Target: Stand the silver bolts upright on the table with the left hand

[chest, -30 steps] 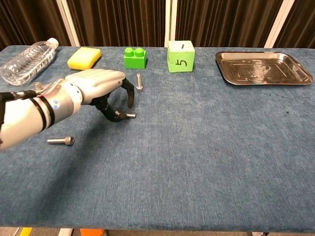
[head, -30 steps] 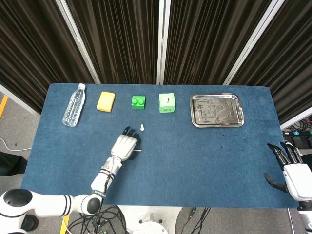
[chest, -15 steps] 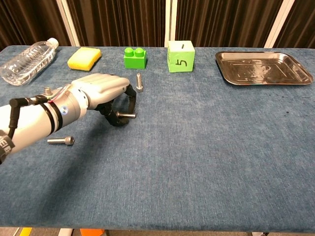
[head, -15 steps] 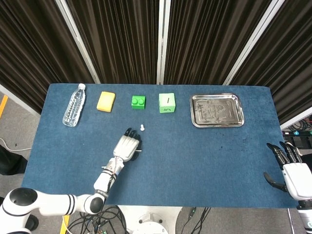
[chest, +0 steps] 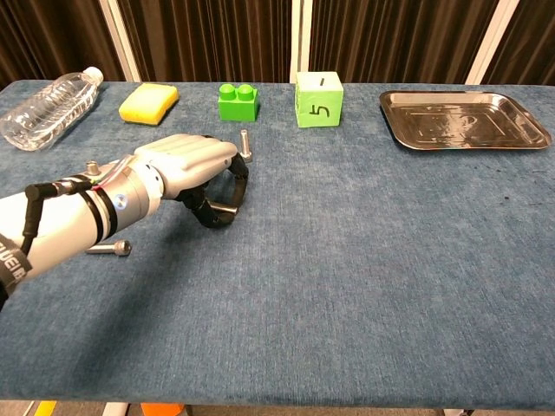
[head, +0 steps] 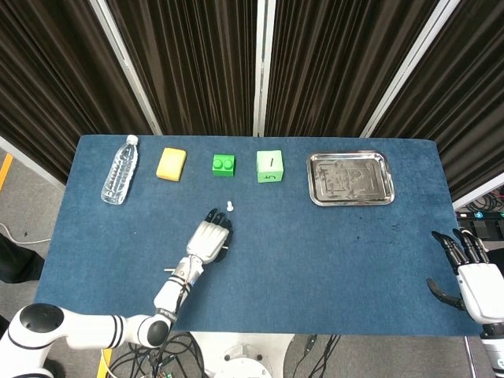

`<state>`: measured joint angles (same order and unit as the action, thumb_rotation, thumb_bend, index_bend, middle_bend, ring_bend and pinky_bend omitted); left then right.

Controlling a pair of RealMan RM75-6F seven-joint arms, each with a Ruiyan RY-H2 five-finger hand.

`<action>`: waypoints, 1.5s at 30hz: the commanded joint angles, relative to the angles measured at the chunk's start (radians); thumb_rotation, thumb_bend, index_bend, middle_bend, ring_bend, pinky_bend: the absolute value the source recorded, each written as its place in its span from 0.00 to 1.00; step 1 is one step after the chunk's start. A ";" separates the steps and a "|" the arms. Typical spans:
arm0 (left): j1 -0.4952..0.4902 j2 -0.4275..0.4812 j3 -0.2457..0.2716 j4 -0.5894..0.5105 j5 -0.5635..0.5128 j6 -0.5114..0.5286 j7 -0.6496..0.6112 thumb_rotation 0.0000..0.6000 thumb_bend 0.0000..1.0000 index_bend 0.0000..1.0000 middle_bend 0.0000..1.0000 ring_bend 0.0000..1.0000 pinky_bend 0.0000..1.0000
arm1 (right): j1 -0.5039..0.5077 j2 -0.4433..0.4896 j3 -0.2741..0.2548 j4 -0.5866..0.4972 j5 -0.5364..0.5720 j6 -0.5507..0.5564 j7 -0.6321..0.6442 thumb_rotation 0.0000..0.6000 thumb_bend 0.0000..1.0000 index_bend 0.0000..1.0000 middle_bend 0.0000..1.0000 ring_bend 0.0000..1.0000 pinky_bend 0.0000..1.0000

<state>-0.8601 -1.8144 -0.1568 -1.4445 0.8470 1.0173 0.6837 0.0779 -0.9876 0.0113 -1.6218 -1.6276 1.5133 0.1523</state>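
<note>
My left hand rests low on the blue table, its fingers and thumb curled together around a silver bolt lying there. The fingers hide only part of that bolt. Just behind the hand, one silver bolt stands upright. Another silver bolt lies flat on the cloth near my left forearm. My right hand hangs off the table's right edge with its fingers apart and nothing in it.
Along the back stand a clear water bottle, a yellow sponge, a green brick and a green numbered cube. A steel tray sits at the back right.
My left hand has slid slightly right and lowered, and its fingers have curled in around the lying bolt. The right hand has not moved.
</note>
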 commanded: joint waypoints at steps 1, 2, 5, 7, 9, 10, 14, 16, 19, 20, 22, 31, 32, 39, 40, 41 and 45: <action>0.001 -0.001 -0.002 0.000 0.006 0.000 -0.010 1.00 0.36 0.54 0.23 0.07 0.03 | 0.000 0.000 0.000 0.000 -0.001 0.000 0.000 1.00 0.20 0.08 0.16 0.00 0.02; 0.003 -0.001 -0.002 0.000 0.009 0.000 -0.014 1.00 0.37 0.55 0.23 0.07 0.03 | 0.000 0.000 0.000 -0.001 -0.001 0.000 -0.001 1.00 0.20 0.08 0.16 0.00 0.02; 0.008 0.000 -0.007 -0.002 0.024 0.003 -0.039 1.00 0.38 0.55 0.23 0.07 0.03 | 0.000 0.001 0.000 -0.003 -0.001 0.001 -0.003 1.00 0.20 0.08 0.16 0.00 0.02; 0.014 0.007 -0.015 -0.011 0.034 0.006 -0.063 1.00 0.39 0.56 0.23 0.07 0.03 | -0.001 0.001 0.000 -0.004 -0.002 0.003 -0.004 1.00 0.20 0.08 0.16 0.00 0.02; 0.020 0.020 -0.023 -0.025 0.043 0.007 -0.088 1.00 0.39 0.56 0.23 0.07 0.03 | -0.001 0.002 0.000 -0.005 -0.002 0.004 -0.005 1.00 0.20 0.08 0.16 0.00 0.02; 0.026 0.031 -0.029 -0.036 0.047 0.006 -0.109 1.00 0.39 0.56 0.23 0.07 0.03 | -0.001 0.003 0.000 -0.006 -0.002 0.005 -0.006 1.00 0.20 0.08 0.16 0.00 0.02; 0.043 0.070 -0.050 -0.064 0.055 -0.010 -0.184 1.00 0.39 0.56 0.23 0.07 0.03 | -0.001 0.003 0.000 -0.008 -0.004 0.006 -0.006 1.00 0.20 0.08 0.16 0.00 0.02; 0.051 0.084 -0.060 -0.068 0.060 -0.020 -0.228 1.00 0.39 0.56 0.23 0.07 0.03 | 0.000 0.002 0.000 -0.009 -0.005 0.003 -0.007 1.00 0.20 0.08 0.16 0.00 0.02; 0.060 0.096 -0.069 -0.060 0.065 -0.035 -0.280 1.00 0.39 0.56 0.23 0.07 0.03 | 0.002 0.001 0.000 -0.010 -0.007 0.001 -0.009 1.00 0.20 0.08 0.16 0.00 0.02; 0.063 0.098 -0.070 -0.057 0.065 -0.039 -0.293 1.00 0.40 0.56 0.23 0.07 0.03 | 0.002 0.001 0.000 -0.011 -0.007 0.001 -0.009 1.00 0.20 0.08 0.16 0.00 0.02; 0.066 0.102 -0.074 -0.050 0.065 -0.053 -0.324 1.00 0.40 0.56 0.23 0.07 0.03 | 0.003 0.001 0.000 -0.013 -0.008 0.001 -0.011 1.00 0.20 0.08 0.16 0.00 0.02; 0.091 0.081 -0.092 0.013 0.108 -0.083 -0.493 1.00 0.40 0.55 0.23 0.07 0.03 | 0.005 0.005 0.001 -0.023 -0.010 0.001 -0.021 1.00 0.20 0.08 0.16 0.00 0.02; 0.095 0.079 -0.093 0.020 0.114 -0.085 -0.512 1.00 0.40 0.55 0.23 0.07 0.03 | 0.005 0.006 0.001 -0.023 -0.010 0.001 -0.022 1.00 0.20 0.08 0.16 0.00 0.02; 0.122 0.051 -0.098 0.098 0.171 -0.079 -0.641 1.00 0.40 0.55 0.23 0.07 0.02 | 0.007 0.006 0.002 -0.025 -0.013 0.000 -0.025 1.00 0.20 0.08 0.16 0.00 0.02; 0.126 0.044 -0.098 0.115 0.183 -0.073 -0.658 1.00 0.40 0.55 0.24 0.07 0.01 | 0.007 0.007 0.001 -0.026 -0.013 0.001 -0.025 1.00 0.20 0.08 0.16 0.00 0.02; 0.128 0.038 -0.097 0.127 0.192 -0.069 -0.669 1.00 0.40 0.55 0.24 0.07 0.01 | 0.007 0.007 0.001 -0.026 -0.014 0.001 -0.025 1.00 0.20 0.08 0.16 0.00 0.02; 0.139 0.018 -0.096 0.175 0.223 -0.058 -0.718 1.00 0.40 0.55 0.24 0.07 0.01 | 0.006 0.008 0.002 -0.028 -0.017 0.005 -0.026 1.00 0.20 0.08 0.16 0.00 0.02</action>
<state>-0.7279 -1.7866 -0.2532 -1.2833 1.0577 0.9532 -0.0199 0.0840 -0.9793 0.0129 -1.6497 -1.6440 1.5183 0.1267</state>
